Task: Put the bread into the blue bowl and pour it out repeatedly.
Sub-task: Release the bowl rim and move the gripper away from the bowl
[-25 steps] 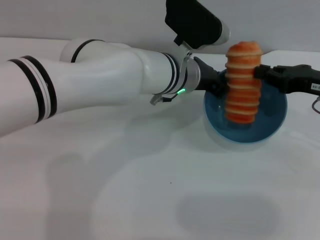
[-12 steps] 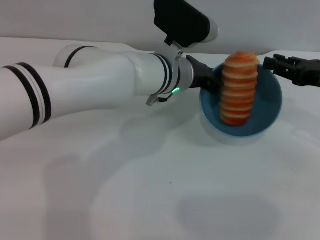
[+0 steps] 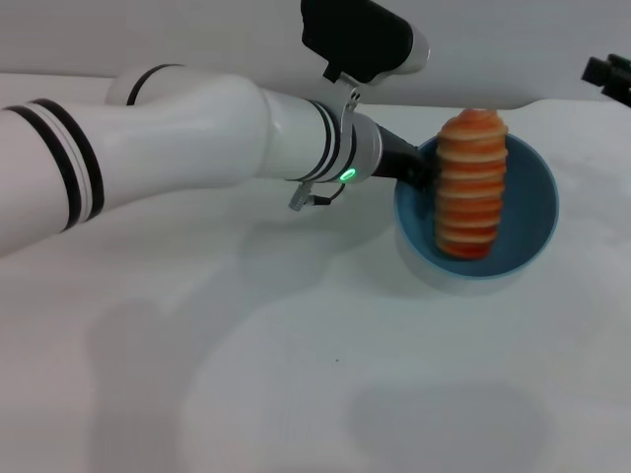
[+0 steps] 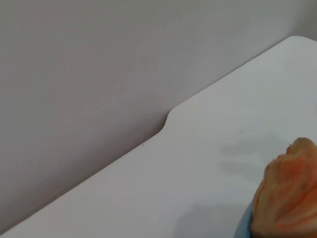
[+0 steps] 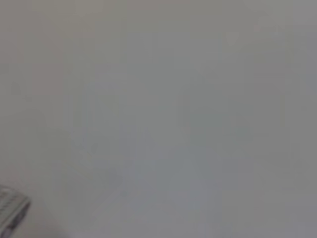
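- Head view: the bread leans lengthwise inside the blue bowl, its base in the bowl's well and its top poking above the far rim toward 12 o'clock. The placing half of this round looks done.
- Head view: the left gripper reaches across from 9 o'clock and meets the bowl's far-left rim. Its jaws are shut, and it seems to be on the bowl.
- Head view: only a dark tip of the right gripper shows at 2 o'clock, well apart from the bowl; jaw state cannot be told.
- Left wrist view: one end of the loaf and a sliver of blue rim show low in the corner over the white table; no fingers visible.
- Right wrist view: plain grey blur, nothing to identify.
- Judgement: the pour-out is what remains, then further rounds.
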Available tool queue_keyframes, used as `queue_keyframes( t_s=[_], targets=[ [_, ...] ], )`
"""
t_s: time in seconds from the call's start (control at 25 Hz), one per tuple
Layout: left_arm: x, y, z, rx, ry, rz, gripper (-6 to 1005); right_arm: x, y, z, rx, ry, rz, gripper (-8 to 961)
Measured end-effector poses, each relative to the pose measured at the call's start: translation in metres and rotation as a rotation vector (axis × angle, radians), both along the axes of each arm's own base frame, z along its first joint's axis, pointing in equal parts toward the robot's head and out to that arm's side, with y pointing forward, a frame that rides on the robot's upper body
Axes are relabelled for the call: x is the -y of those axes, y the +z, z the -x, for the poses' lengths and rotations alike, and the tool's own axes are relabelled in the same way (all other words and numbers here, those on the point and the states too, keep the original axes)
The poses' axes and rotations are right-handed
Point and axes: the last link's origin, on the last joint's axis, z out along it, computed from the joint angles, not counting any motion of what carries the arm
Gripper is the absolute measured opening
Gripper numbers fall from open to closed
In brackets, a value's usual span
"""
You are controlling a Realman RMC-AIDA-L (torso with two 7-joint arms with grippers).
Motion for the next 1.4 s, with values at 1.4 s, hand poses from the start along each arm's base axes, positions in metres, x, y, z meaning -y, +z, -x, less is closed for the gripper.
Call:
queue_keyframes(
  t_s=[1.4],
  targets=[
    [0.002,-0.002,0.01,-0.047,0.059,0.053,0,0.005,0.002,-0.044,0.05,-0.172,-0.136,394]
  ],
)
